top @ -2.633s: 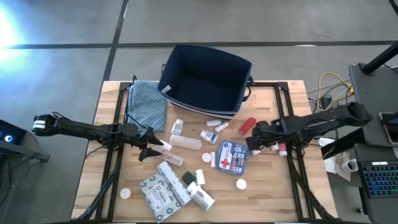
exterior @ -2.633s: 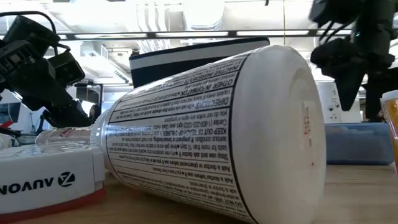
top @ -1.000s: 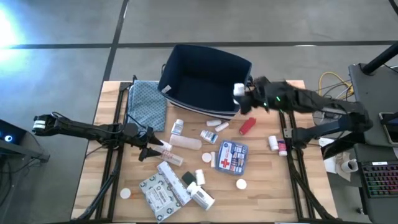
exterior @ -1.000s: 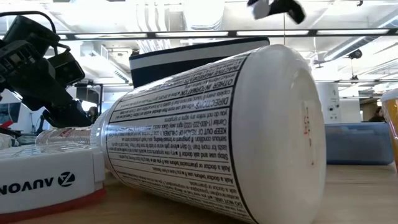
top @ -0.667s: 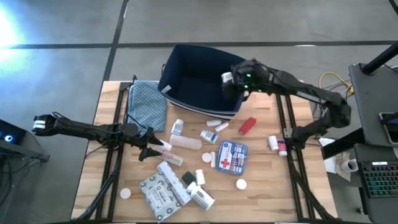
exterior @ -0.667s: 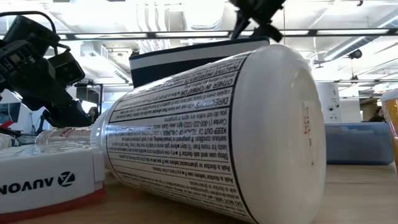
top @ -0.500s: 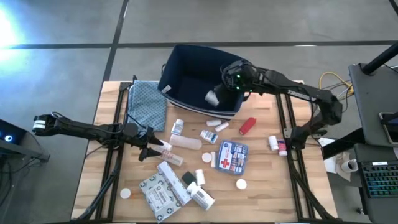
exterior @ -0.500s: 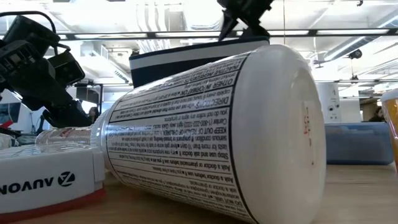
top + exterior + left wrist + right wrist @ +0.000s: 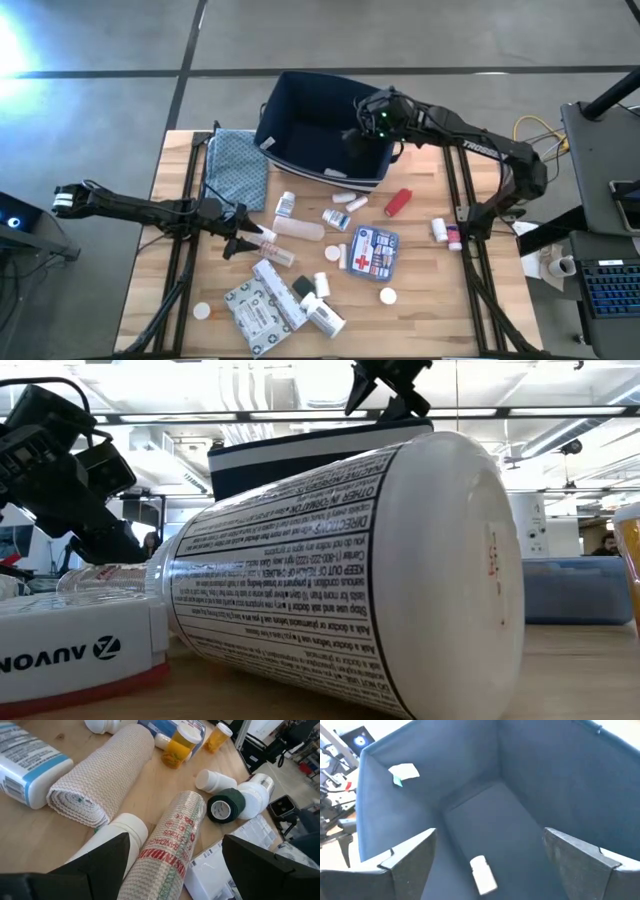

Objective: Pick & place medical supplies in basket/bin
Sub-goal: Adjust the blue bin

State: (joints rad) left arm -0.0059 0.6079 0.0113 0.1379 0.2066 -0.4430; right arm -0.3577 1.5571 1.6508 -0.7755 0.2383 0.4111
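The right gripper [image 9: 358, 122] hangs over the navy bin [image 9: 300, 110], near its right wall, with its two fingers [image 9: 580, 855] spread wide and nothing between them. Straight below, on the bin's floor, lies a small white bottle [image 9: 483, 874] on its side, close to the front wall. A pale tag [image 9: 403, 772] is stuck high on one inner wall. From table height the same gripper shows above the bin's rim [image 9: 300, 452], fingers parted.

The left gripper [image 9: 238, 240] sits low over the middle-left of the table [image 9: 440, 310], fingers apart and empty, straddling a printed bandage roll [image 9: 172, 845]. Just beside that roll lie a white tube [image 9: 112, 837] and a tan elastic bandage roll [image 9: 102, 777]; a dark green tape roll [image 9: 225, 807] and a white cap [image 9: 215, 780] are near.

The remaining supplies are scattered on the wood in front of the bin: a red bottle [image 9: 398, 201], a first-aid box [image 9: 372, 252] with a red cross, grey-white packets [image 9: 262, 305], and several white bottles, one [image 9: 350, 570] lying right against the low camera. A blue patterned cloth [image 9: 236, 167] lies to the bin's left.
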